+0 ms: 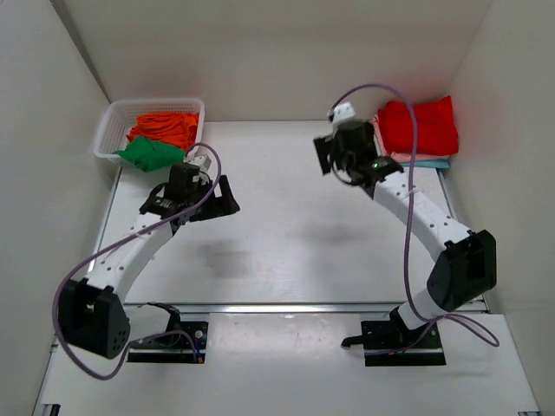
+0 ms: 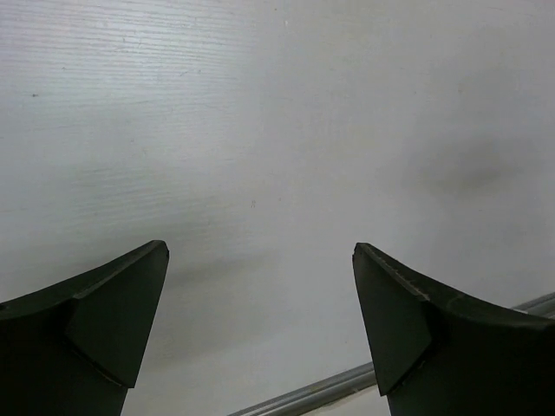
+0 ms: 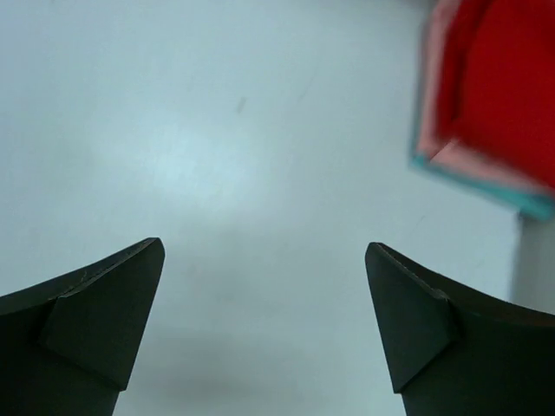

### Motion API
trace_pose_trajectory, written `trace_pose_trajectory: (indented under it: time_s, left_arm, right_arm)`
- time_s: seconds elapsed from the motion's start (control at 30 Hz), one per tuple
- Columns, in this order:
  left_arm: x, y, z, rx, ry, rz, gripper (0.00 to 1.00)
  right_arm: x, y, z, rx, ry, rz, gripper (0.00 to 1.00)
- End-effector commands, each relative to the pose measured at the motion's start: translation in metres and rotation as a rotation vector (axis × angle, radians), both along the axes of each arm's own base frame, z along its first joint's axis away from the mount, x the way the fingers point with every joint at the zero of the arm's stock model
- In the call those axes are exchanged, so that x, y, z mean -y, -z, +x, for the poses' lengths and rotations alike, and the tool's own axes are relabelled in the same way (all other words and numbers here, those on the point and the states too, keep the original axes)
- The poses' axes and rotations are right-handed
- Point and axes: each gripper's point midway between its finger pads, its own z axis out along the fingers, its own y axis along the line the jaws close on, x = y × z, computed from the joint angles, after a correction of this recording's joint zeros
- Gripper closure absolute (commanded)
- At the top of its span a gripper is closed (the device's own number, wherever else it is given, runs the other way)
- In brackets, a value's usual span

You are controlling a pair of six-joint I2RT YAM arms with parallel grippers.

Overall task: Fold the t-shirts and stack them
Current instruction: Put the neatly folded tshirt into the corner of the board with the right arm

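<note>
Nearest our lenses, the left gripper (image 2: 258, 251) and the right gripper (image 3: 264, 245) both stand wide apart with nothing between their jaws, each hanging over bare table (image 1: 286, 225). Of the shirts, three lie folded in a stack at the far right corner: the red shirt (image 1: 421, 126) on top, a pink shirt (image 1: 408, 158) under it and a blue shirt (image 1: 438, 164) at the bottom. The orange shirt (image 1: 165, 127) and the green shirt (image 1: 149, 153) are crumpled together in the basket (image 1: 108, 130) at the far left, so we judge the task a little past half done. The two loose shirts touch and overlap, so a grab into the basket could lift both at once, or a finger could snag the lattice and drag the basket along. The right gripper hovers just beside the stack, and we think a careless swing there could push the red shirt askew. From above we see both arms, the basket and its contents, none of which appears in either wrist view. Our right wrist view, though blurred, shows the stack's edge as three separate bands of colour, plainer than from above. Our left wrist view gives only bare table and a metal rail (image 2: 312, 392) near its bottom edge.
</note>
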Motion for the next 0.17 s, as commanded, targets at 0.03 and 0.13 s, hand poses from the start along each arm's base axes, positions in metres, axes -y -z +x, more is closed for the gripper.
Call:
trace_pose_trajectory:
  time_s: [0.03,0.13]
  left_arm:
    - [-0.007,0.002,-0.028,0.014,0.08,0.061,0.02]
    - [-0.021,0.011,-0.037,-0.027,0.053,0.09,0.01]
  right_arm:
    - [0.002,0.079,-0.078,-0.237,0.08,-0.002,0.01]
    - [0.006,0.079,-0.106,-0.265,0.081,0.04,0.01]
